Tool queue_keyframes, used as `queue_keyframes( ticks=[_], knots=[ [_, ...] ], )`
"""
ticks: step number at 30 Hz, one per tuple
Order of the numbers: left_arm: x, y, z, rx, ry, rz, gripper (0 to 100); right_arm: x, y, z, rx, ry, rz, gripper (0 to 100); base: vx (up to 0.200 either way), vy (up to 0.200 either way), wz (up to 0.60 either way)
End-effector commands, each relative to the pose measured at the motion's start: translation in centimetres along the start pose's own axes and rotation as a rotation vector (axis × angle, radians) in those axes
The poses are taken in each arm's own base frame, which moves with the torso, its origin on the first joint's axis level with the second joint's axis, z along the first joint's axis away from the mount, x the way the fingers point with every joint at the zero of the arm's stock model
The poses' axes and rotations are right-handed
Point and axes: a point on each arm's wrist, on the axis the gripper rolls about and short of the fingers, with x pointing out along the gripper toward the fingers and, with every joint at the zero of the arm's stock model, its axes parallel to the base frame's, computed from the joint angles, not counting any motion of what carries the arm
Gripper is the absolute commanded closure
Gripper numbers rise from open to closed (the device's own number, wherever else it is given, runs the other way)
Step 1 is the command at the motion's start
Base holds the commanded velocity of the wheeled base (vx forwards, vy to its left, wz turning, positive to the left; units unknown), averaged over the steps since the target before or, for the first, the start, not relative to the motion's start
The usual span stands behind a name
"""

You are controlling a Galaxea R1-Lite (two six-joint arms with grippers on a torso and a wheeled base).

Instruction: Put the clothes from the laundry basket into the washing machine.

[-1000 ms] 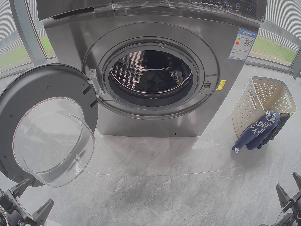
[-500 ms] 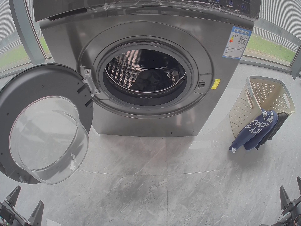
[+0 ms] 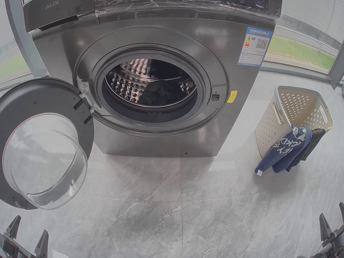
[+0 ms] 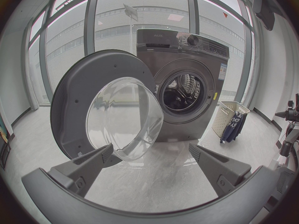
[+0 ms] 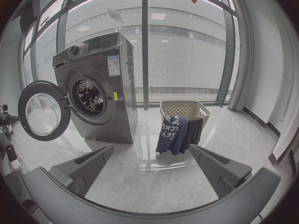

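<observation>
Nearest you, the left end effector and right end effector are hanging low with fingers wide apart, gripping and touching nothing. Across the floor, a navy top and a dark garment are draping over the laundry basket rim. You are likely best pinching the top at the rim fold with the right one. Beyond, the washing machine door is standing open, a dark piece lying in the drum.
</observation>
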Motion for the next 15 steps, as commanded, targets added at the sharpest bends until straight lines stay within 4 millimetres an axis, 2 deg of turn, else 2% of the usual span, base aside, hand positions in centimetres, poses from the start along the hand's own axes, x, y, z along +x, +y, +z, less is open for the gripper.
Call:
queue_keyframes(
  ticks=[1, 13, 15],
  knots=[
    [0.02, 0.01, -0.36, -0.004, 0.0, -0.003, 0, 0.19, 0.01, -0.47, -0.001, 0.025, -0.002, 0, 0.0, 0.0, 0.0],
    [0.02, 0.03, -0.34, -0.034, -0.002, 0.008, 0, -0.01, -0.02, -0.51, -0.002, -0.003, 0.008, 0, 0.0, -0.2, 0.0],
    [0.02, 0.03, -0.34, -0.034, -0.002, 0.008, 0, -0.01, -0.02, -0.51, -0.002, -0.003, 0.008, 0, 0.0, 0.0, 0.0]
  ],
)
